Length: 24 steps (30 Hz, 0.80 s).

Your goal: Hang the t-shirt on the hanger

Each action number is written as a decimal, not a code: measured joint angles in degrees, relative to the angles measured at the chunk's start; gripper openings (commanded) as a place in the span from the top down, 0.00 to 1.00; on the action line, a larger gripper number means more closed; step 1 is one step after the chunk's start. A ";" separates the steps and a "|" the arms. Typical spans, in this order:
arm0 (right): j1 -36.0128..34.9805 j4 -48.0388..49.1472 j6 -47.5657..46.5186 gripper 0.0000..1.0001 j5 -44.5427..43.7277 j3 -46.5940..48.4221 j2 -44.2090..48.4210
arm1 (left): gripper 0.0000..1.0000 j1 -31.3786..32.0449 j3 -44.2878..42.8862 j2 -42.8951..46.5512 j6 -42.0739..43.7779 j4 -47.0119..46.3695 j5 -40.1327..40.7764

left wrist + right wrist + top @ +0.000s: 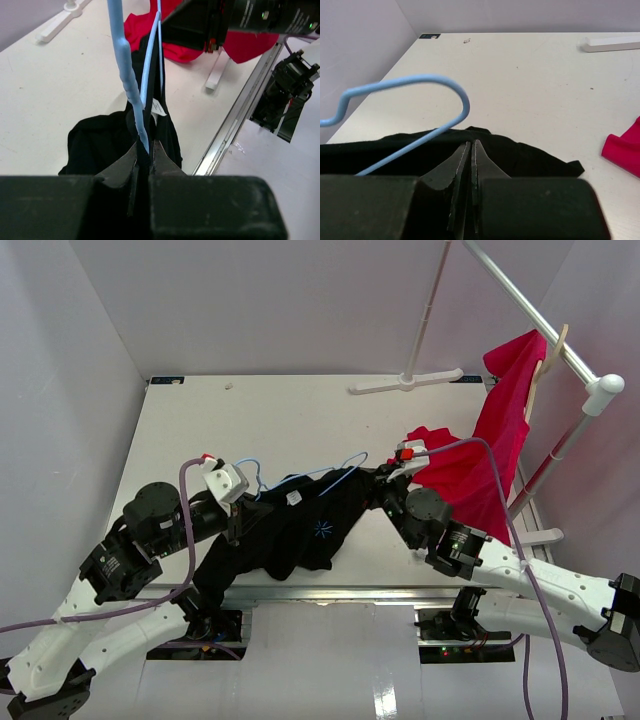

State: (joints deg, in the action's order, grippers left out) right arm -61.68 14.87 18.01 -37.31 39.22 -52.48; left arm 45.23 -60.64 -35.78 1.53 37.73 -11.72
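Observation:
The black t-shirt [300, 535] is stretched across the near part of the table between my two grippers. The light-blue wire hanger [355, 455] runs along its upper edge, with the hook sticking out near the left gripper. My left gripper [243, 512] is shut on the hanger wire [129, 80] together with black cloth [100, 140]; the white label [159, 107] shows just beyond the jaws. My right gripper [378, 487] is shut on the t-shirt's edge [520, 150], and the hanger's shoulder end curves just above its fingertips.
A red shirt [500, 420] hangs on a wooden hanger [545, 365] from the white rack rail [520, 305] at the right, its lower part bunched on the table [435, 440]. The rack's foot [405, 382] lies at the back. The table's metal front edge [240, 115] is close.

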 measured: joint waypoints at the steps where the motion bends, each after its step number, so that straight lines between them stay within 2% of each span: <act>1: 0.75 -0.91 -0.01 0.92 0.57 0.45 0.33 | 1.00 0.00 -0.07 -0.33 0.40 0.41 -0.31; 11: 3.79 -9.69 -0.43 0.92 1.45 6.62 1.37 | 1.00 0.00 -0.26 -2.63 3.26 2.55 0.28; 24: 3.81 -15.06 -3.62 0.92 -0.10 10.75 1.54 | 1.00 0.00 -1.94 -4.64 5.30 6.14 3.23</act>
State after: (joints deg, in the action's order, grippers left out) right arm -57.87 -0.19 14.39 -37.41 49.97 -50.94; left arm 45.23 -62.58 -40.43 6.83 43.88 -8.50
